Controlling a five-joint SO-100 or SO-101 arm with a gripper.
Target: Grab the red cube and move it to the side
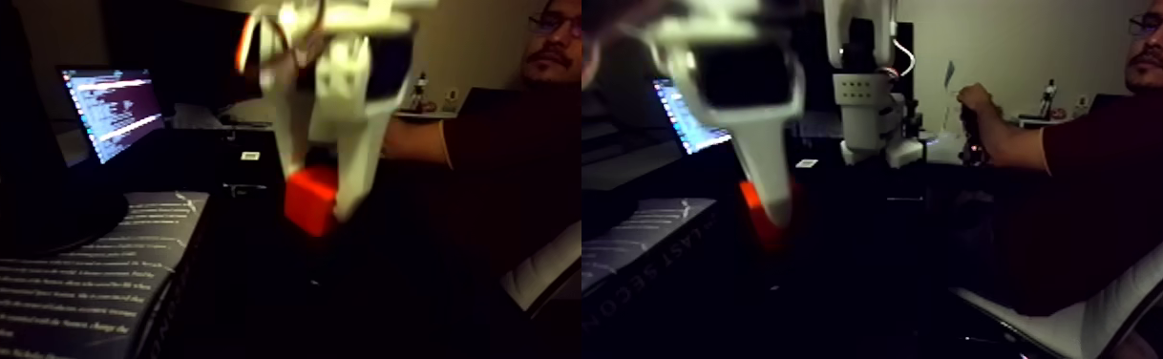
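Observation:
In the left half of the fixed view, the red cube [308,202] hangs above the dark table, held between the two white fingers of my gripper [322,193]. The gripper reaches down from the top of the picture and is blurred. One finger [356,162] lies along the cube's right side; the other stands at its upper left. In the right half the same cube [751,204] shows mostly behind a white finger [772,181], so only its left edge and lower corner are in sight.
A lit laptop screen [114,111] stands at the back left. A closed book [64,282] or box lies at the front left. A seated person [1114,181] on a white chair [1095,320] holds a small dark device [868,107] with one hand [973,99].

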